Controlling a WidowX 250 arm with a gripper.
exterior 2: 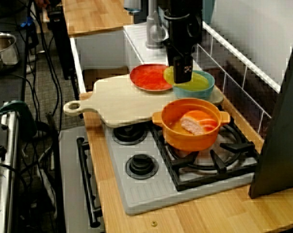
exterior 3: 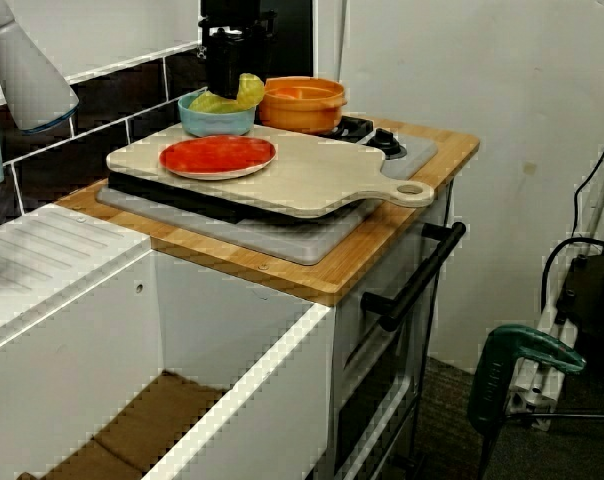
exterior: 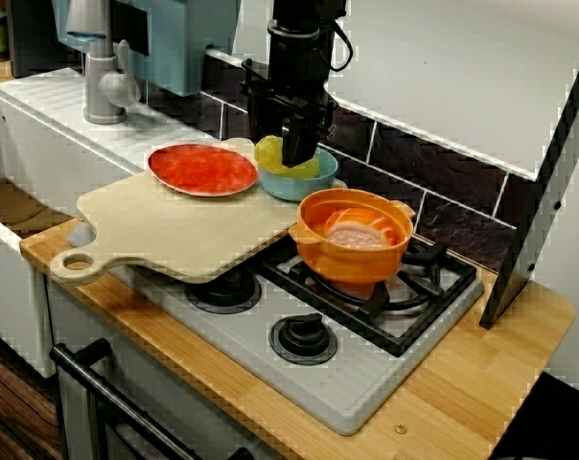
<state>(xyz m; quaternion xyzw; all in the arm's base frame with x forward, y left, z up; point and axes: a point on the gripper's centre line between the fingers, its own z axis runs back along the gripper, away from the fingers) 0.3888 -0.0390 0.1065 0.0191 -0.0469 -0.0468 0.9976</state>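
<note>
Where the black pincer (exterior: 299, 158) dips into the round blue bowl (exterior: 291, 187), rumpled yellow-green item (exterior: 270, 153) alongside, opening impossible to tell

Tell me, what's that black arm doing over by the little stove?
The robot's hand hangs down in a blue bowl, right against a yellow-green lump; whether it grips it is unclear. The bowl sits beside a red plate on a wooden board. An orange pot with pinkish food stands on the stove.
</note>
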